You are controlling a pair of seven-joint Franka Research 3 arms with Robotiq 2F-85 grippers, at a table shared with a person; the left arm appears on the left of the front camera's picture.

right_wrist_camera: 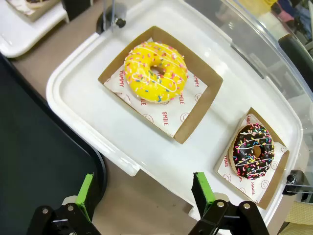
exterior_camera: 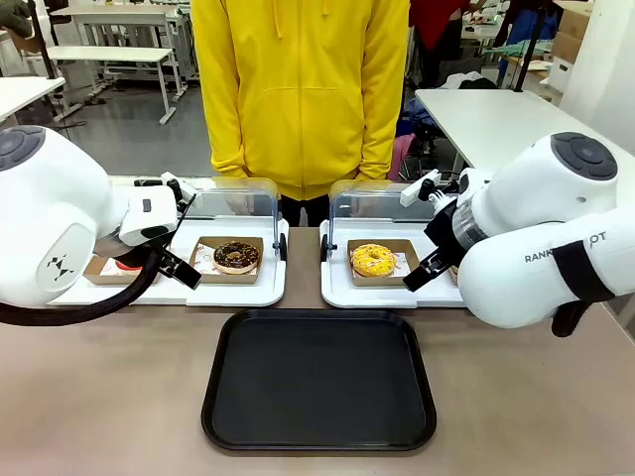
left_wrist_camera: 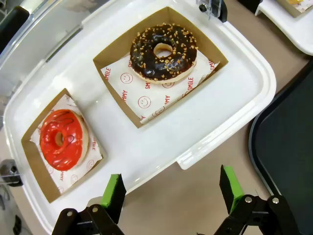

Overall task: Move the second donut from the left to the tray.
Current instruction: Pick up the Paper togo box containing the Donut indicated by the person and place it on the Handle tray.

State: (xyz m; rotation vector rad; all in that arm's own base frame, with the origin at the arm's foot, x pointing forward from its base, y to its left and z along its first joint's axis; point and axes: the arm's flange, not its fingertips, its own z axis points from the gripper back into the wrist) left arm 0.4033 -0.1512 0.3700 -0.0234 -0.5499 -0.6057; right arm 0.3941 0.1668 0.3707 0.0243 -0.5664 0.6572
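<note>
Right now you are at the approach step, with nothing lifted yet. Starting at the left, the glossy red donut (left_wrist_camera: 62, 138) sits in its own cardboard holder at the end of the left white tray (left_wrist_camera: 220, 107); in the front view the left arm covers most of it. Your left gripper (left_wrist_camera: 172, 192) hovers over the near edge of that white tray, jaws spread wide and holding nothing. Next along is the second donut from the left (left_wrist_camera: 164, 51), chocolate-iced with pale crumbs, lying untouched on printed paper in its small cardboard tray (left_wrist_camera: 115, 56), beyond the gripper. I judge your next move is to reach forward and down, close on the cardboard wall rather than the soft icing, then carry it to the black tray (exterior_camera: 317, 382), which lies on the desk just on the near side. Further right, the yellow donut (right_wrist_camera: 155, 73) sits on the second white tray (right_wrist_camera: 73, 93), and the right gripper (right_wrist_camera: 144, 193) hangs open and empty above its near edge. The sprinkled donut (right_wrist_camera: 253, 151) is hidden behind the right arm in the front view, and you cannot judge either gripper's height from the wrist views
</note>
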